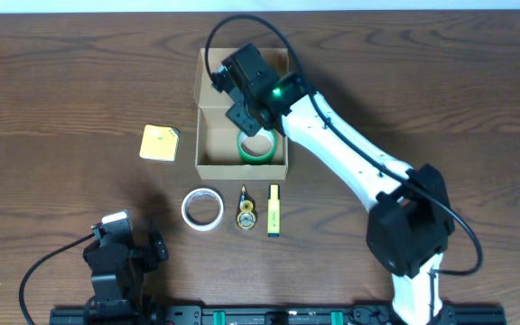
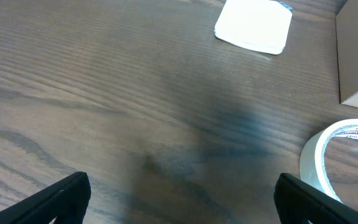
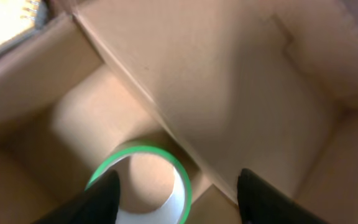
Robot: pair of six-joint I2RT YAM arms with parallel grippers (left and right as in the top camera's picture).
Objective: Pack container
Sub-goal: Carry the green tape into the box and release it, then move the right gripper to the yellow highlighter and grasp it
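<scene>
Well, the right jaws stand wide apart with nothing between them, hanging over the open container (image 1: 208,135). Directly beneath them a green tape roll (image 3: 143,180) lies flat on the box floor, toward its near right corner. The container sits about mid-counter, its flap lid folded back toward the far edge.

The left jaws are likewise spread and empty, low over bare counter (image 2: 104,93) at the near left. A white tape roll (image 2: 337,158) lies just beside their right finger. Beyond it, near the container's left wall but not touching it, rests a pale-yellow square pad (image 1: 159,143).

In front of the container, right of the white roll, lie a small round yellow-and-black item (image 1: 244,215), possibly a tape measure, and a yellow marker (image 1: 273,210).
</scene>
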